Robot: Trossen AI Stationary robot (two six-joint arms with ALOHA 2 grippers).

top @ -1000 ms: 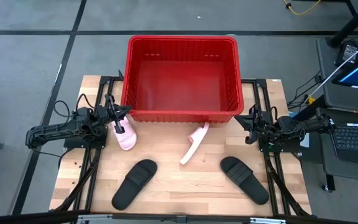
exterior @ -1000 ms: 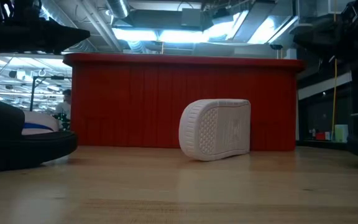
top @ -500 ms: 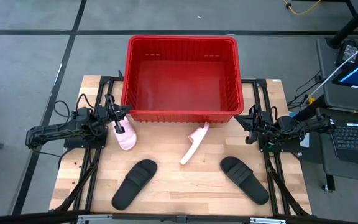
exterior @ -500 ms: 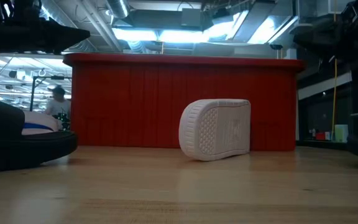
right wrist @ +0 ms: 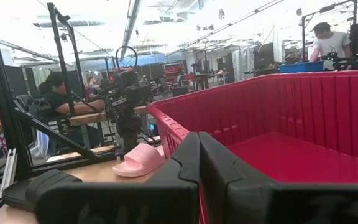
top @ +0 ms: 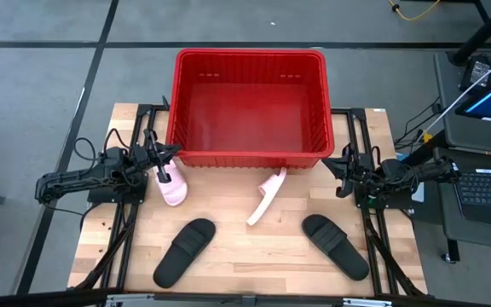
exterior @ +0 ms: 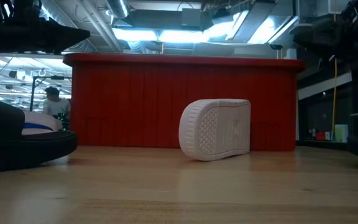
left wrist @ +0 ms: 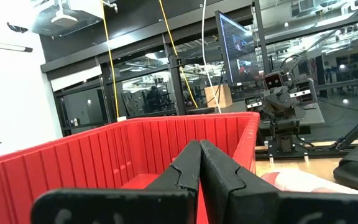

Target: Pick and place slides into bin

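The red bin point(top: 250, 107) stands at the table's far middle and holds nothing. One pink slide point(top: 173, 186) lies flat by the bin's near left corner. The other pink slide point(top: 266, 198) stands on its side edge, one end leaning on the bin's near wall; its sole faces the low view point(exterior: 216, 129). Two black slides point(top: 184, 251) point(top: 336, 246) lie flat near the table's near edge. My left gripper point(top: 176, 151) is shut and empty above the first pink slide. My right gripper point(top: 326, 161) is shut and empty at the bin's near right corner.
The arms' black mounts point(top: 109, 183) point(top: 382, 192) sit at the table's left and right edges. A desk with a laptop point(top: 484, 170) stands right of the table. People show in the room beyond point(right wrist: 328, 40). Bare wood point(top: 254, 247) lies between the two black slides.
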